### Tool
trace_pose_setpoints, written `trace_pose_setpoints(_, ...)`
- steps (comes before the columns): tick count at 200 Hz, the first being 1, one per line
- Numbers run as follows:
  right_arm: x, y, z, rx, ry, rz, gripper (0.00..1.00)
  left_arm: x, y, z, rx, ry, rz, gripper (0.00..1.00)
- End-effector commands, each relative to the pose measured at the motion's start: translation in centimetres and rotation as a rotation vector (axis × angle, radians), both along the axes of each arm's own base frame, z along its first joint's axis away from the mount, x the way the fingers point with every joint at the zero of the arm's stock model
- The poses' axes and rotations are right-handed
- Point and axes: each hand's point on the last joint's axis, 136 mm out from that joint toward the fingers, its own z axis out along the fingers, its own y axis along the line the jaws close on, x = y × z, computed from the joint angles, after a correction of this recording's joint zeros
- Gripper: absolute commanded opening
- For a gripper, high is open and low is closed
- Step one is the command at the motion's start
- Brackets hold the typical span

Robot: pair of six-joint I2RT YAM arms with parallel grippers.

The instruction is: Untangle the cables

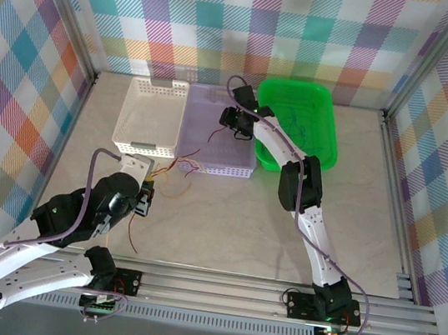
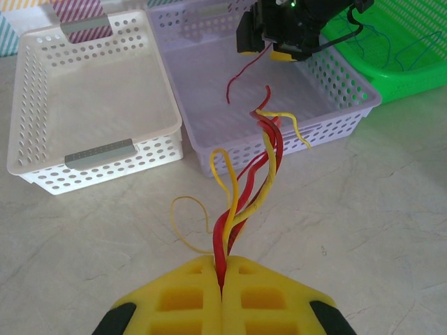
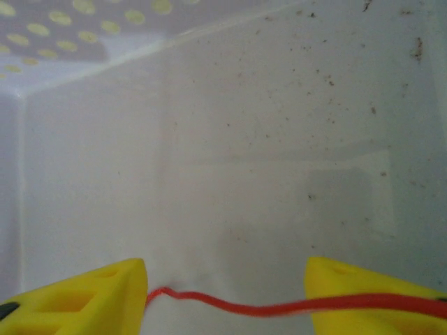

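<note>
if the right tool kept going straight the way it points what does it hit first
The right tool would first meet the red cable lying across its open gap, then likely the lilac basket's floor; depth is unclear.

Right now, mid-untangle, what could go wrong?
The thin red wire lies across the right gripper's open yellow fingers; it may cling instead of dropping.
The left gripper is shut on a bundle of red and yellow wires whose ends hang near the perforated lilac plastic basket; pulling could snag them.
</note>
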Motion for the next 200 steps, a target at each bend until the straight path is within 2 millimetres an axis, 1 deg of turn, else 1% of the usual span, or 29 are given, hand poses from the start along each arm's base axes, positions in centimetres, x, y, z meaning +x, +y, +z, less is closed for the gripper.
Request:
trace_pose_setpoints(1, 1.3, 1.5, 1.0, 0.075, -0.055, -0.011, 0.45, 0.4, -0.2, 0.1, -0.003, -0.012, 0.001, 0.0)
trace_pose_setpoints(18, 1.3, 1.8, 1.7, 0.088, -0.067, -0.002, 0.26, 0.4, -0.3, 0.0, 0.001, -0.009, -0.002, 0.0)
trace_pose_setpoints(28, 1.4, 2.1, 2.4, 0.099, -0.08, 0.014, 0.16, 0.4, -0.3, 0.0, 0.002, -0.008, -0.001, 0.0)
trace_pose_setpoints(50, 1.1, 2.9, 4.9, 0.086, -0.138, 0.06, 0.0, 0.5, -0.3, 0.0, 0.006, -0.006, -0.002, 0.0)
trace_pose_setpoints(74, 0.1, 4.0, 8.0, 0.032, -0.218, 0.115, 0.0, 0.4, -0.3, 0.0, 0.002, -0.007, -0.003, 0.0)
trace_pose_setpoints(93, -0.7, 4.8, 9.4, -0.004, -0.259, 0.148, 0.0, 0.4, -0.2, 0.1, 0.0, -0.01, -0.002, 0.0)
trace_pose_setpoints(110, -1.2, 4.5, 9.5, -0.024, -0.253, 0.142, 0.0, 0.3, -0.1, 0.2, -0.004, -0.013, 0.001, 0.0)
trace_pose_setpoints(124, -1.3, 3.5, 8.7, -0.054, -0.219, 0.099, 0.0, 0.3, -0.1, 0.1, -0.003, -0.011, -0.002, 0.0)
trace_pose_setpoints(129, -1.4, 3.2, 8.5, -0.06, -0.209, 0.082, 0.1, 0.3, -0.1, 0.1, -0.005, -0.011, -0.001, 0.0)
trace_pose_setpoints(135, -1.4, 2.9, 8.0, -0.064, -0.194, 0.065, 0.3, 0.3, -0.2, 0.1, -0.008, -0.01, -0.003, 0.0)
trace_pose_setpoints(136, -1.4, 2.8, 7.9, -0.062, -0.192, 0.062, 0.31, 0.2, -0.2, 0.2, -0.009, -0.01, -0.004, 0.0)
trace_pose_setpoints(139, -1.4, 2.7, 7.6, -0.06, -0.183, 0.055, 0.41, 0.3, -0.2, 0.1, -0.008, -0.009, -0.005, 0.0)
trace_pose_setpoints(142, -1.4, 2.6, 7.5, -0.053, -0.178, 0.052, 0.47, 0.3, -0.2, 0.1, -0.008, -0.008, -0.006, 0.0)
trace_pose_setpoints(147, -1.4, 2.6, 7.1, -0.043, -0.166, 0.048, 0.54, 0.3, -0.3, 0.0, -0.007, -0.006, -0.007, 0.0)
trace_pose_setpoints(154, -1.3, 2.6, 6.9, -0.027, -0.154, 0.046, 0.61, 0.3, -0.3, 0.0, -0.004, -0.004, -0.01, 0.0)
trace_pose_setpoints(159, -1.3, 2.7, 6.6, -0.02, -0.148, 0.045, 0.63, 0.3, -0.4, 0.0, -0.006, -0.003, -0.01, 0.0)
trace_pose_setpoints(186, -0.9, 2.2, 5.5, -0.015, -0.125, 0.017, 0.71, 0.2, -0.5, -0.1, -0.005, 0.001, -0.015, 0.0)
trace_pose_setpoints(200, -0.6, 1.7, 4.9, -0.011, -0.111, 0.002, 0.78, 0.2, -0.5, -0.1, -0.004, 0.003, -0.017, 0.0)
